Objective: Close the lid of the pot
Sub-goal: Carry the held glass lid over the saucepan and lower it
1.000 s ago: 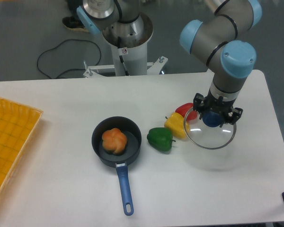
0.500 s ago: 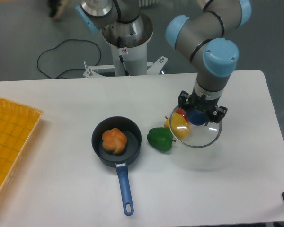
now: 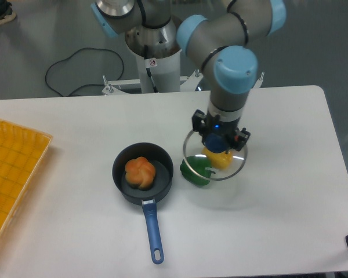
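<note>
Right now the black two-finger gripper [image 3: 220, 138] is closed on the blue knob of the round clear glass lid [image 3: 214, 158], holding it above the green pepper [image 3: 194, 169] and yellow pepper [image 3: 220, 158]. Left of it, the small black saucepan with a long blue handle [image 3: 142, 173] stands uncovered on the white table [image 3: 267, 220], an orange bun-like piece [image 3: 140, 172] inside.

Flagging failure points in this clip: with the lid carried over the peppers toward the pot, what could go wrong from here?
1. The lid, held by its knob in the pincer, hangs over the green pepper and yellow pepper; carried low, its rim might clip them.
2. The bun in the pot might keep the lid from seating.
</note>
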Robot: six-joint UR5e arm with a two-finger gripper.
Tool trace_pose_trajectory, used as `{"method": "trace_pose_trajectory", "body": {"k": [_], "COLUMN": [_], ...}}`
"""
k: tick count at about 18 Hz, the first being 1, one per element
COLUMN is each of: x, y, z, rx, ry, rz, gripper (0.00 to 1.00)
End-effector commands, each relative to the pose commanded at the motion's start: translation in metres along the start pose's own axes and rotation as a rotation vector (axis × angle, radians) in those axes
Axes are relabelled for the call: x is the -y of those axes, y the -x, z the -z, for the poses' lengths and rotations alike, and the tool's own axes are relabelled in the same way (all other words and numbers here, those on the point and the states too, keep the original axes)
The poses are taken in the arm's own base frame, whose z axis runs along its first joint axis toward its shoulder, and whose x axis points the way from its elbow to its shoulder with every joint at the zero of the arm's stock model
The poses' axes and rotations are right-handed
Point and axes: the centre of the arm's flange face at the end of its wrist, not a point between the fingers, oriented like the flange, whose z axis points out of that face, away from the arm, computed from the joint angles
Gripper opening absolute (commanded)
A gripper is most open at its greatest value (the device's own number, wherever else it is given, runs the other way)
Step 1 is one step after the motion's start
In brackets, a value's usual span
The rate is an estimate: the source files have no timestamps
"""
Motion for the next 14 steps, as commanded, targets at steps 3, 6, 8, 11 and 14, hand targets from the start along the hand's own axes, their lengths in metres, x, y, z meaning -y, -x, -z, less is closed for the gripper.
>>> {"method": "trace_pose_trajectory", "body": {"k": [3, 6, 8, 11, 14], "x": [0.017, 0.032, 0.039, 0.048, 0.055], "y": [-0.024, -0.045, -0.056, -0.073, -0.09], "z": [-0.006, -0.009, -0.01, -0.016, -0.022], "rx": [-0.007, -0.008, -0.008, -0.004, 0.027], "ry": [0.002, 0.003, 0.004, -0.006, -0.036], "rz": [-0.004, -0.001, -0.003, -0.029, -0.022], "gripper": [0.56, 0.56, 0.56, 0.56, 0.56]}}
